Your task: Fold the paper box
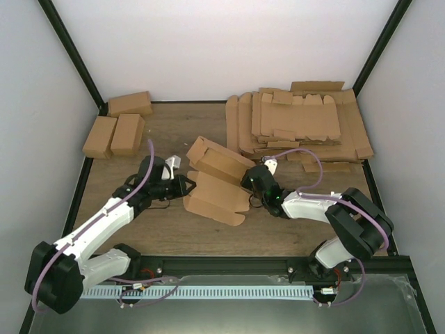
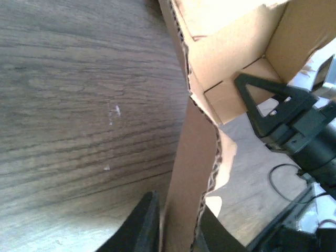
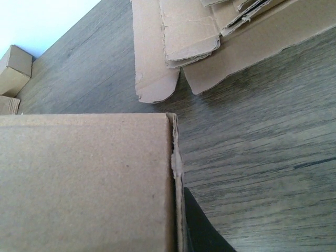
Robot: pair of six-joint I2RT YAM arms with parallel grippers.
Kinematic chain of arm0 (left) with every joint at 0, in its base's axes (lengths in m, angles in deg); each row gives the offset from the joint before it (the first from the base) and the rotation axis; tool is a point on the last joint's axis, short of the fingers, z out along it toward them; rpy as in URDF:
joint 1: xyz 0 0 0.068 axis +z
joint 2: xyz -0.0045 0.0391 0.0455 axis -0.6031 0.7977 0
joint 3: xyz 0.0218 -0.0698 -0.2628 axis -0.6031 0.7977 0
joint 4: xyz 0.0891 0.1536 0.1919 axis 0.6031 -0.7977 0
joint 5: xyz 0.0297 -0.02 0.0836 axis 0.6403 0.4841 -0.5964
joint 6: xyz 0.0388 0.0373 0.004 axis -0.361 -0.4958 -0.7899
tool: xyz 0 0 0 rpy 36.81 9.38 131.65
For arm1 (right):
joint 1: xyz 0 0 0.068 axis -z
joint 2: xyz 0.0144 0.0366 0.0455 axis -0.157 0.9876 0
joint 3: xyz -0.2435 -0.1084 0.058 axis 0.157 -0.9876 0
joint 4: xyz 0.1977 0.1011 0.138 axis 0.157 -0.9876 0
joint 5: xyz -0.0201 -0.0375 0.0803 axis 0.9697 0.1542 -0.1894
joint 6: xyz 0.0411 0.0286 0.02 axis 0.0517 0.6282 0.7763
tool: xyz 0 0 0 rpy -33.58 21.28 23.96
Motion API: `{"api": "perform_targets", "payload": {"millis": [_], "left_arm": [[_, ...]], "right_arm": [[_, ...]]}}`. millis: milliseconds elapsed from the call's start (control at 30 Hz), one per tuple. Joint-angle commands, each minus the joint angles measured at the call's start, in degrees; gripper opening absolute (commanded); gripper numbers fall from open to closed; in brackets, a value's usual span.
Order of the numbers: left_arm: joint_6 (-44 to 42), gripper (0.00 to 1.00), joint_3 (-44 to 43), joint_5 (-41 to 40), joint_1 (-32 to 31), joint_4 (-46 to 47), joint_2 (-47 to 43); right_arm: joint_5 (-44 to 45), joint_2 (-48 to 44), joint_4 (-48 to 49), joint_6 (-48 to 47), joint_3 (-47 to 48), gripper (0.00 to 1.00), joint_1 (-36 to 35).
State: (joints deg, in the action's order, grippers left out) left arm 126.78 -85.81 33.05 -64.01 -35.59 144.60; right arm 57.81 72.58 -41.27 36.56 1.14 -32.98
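I see three small folded brown cartons (image 1: 115, 131) at far left. My left gripper (image 1: 188, 186) pinches a flap of the half-folded brown cardboard paper box (image 1: 217, 182), which sits mid-table. My right gripper (image 1: 248, 181) is pressed together on its right wall. Flat cardboard blanks (image 1: 299, 125) are piled back right

I'm seeing the paper box (image 1: 215, 182) sitting half-formed at mid-table, tilted, with flaps sticking out. My left gripper (image 1: 186, 186) is meeting its left edge and my right gripper (image 1: 249, 182) is touching its right side, with both arms reaching inward. A stack of flat blanks (image 1: 299, 125) is lying at the back right, and three folded cartons (image 1: 115, 129) are resting at the back left.
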Motion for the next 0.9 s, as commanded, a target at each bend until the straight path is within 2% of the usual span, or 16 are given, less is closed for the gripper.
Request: {"api": "perform_targets", "payload": {"millis": [0,33,133,200,300,400,533,700,867], "left_arm": [[-4.2,0.07,-1.9,-2.6,-0.5,0.0,2.0],[-5.1,0.04,-2.8,-3.8,-0.5,-1.1,2.1],[-7.4,0.04,-5.7,-5.3,-0.6,-3.6,1.6],[-9.5,0.04,-8.5,-6.2,-0.8,-6.4,1.5],[-13.4,0.04,-14.1,-8.6,-0.8,-13.0,3.5],[-16.7,0.04,-19.9,-10.4,-0.8,-20.5,6.5],[-20.0,0.04,-26.2,-10.9,-0.9,-29.6,9.7],[-23.7,0.04,-32.9,-13.4,-0.8,-39.4,12.6],[-26.2,0.04,-38.2,-18.4,-1.1,-45.3,14.0]], "right_arm": [[-1.2,0.1,0.0,4.1,1.7,0.02,-0.1],[-1.9,0.4,0.0,4.8,1.5,0.05,-0.1],[-5.9,1.4,0.5,5.7,1.2,0.28,-0.2],[-9.5,2.2,1.9,6.1,0.4,0.38,-0.2],[-14.3,2.7,3.6,6.3,-0.5,0.60,-1.1],[-17.8,2.4,3.8,3.3,-0.5,0.75,-3.2],[-23.2,-0.3,3.2,-3.8,-0.3,0.85,-4.9],[-20.8,-7.4,-4.3,-16.3,0.1,0.87,-4.9],[-19.7,-14.2,-11.1,-28.3,2.1,0.89,-4.8]]}}
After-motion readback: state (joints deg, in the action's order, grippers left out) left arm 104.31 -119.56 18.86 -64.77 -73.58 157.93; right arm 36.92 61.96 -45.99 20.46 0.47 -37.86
